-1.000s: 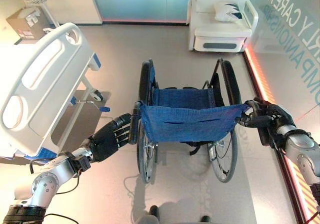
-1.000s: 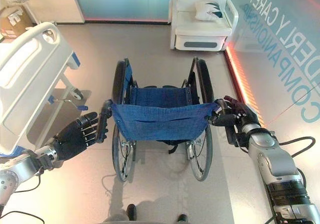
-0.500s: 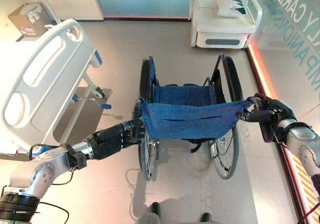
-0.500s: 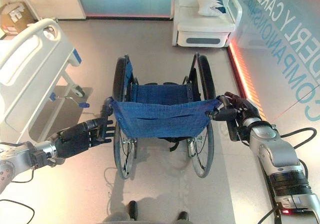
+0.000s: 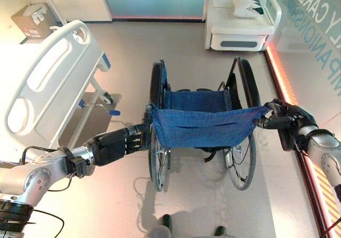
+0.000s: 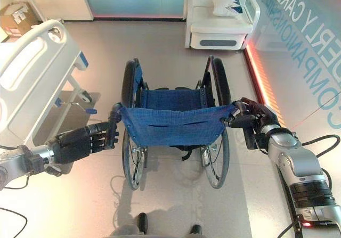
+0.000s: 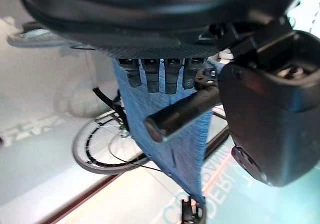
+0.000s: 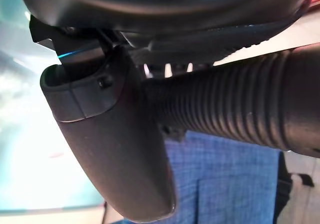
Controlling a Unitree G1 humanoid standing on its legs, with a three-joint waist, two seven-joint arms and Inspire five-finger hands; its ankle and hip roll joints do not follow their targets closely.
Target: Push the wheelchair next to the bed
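Observation:
The wheelchair [image 5: 205, 126], with a blue cloth back and seat, stands in front of me, facing away. The white bed [image 5: 42, 83] is to its left, a gap of floor between them. My left hand [image 5: 114, 145] reaches the left push handle [image 7: 180, 111]. That handle lies between its nearly straight fingers [image 7: 160, 76] and its thumb [image 7: 265, 119], which are not closed round it. My right hand [image 5: 290, 126] is open round the ribbed right push handle [image 8: 240, 114], with the thumb [image 8: 115, 149] over the grip.
A white armchair [image 5: 240, 19] with a cushion stands ahead beyond the wheelchair. A glass wall [image 5: 319, 30] with a lit floor strip [image 5: 282, 78] runs close along the right. A cardboard box [image 5: 34, 19] sits behind the bed. A blue crank [image 5: 112, 112] sticks out at the bed's foot.
My left hand, spread beside the left handle a second ago, has moved in so the handle lies between fingers and thumb. The right hand stays open round its handle. The camera shifted slightly.

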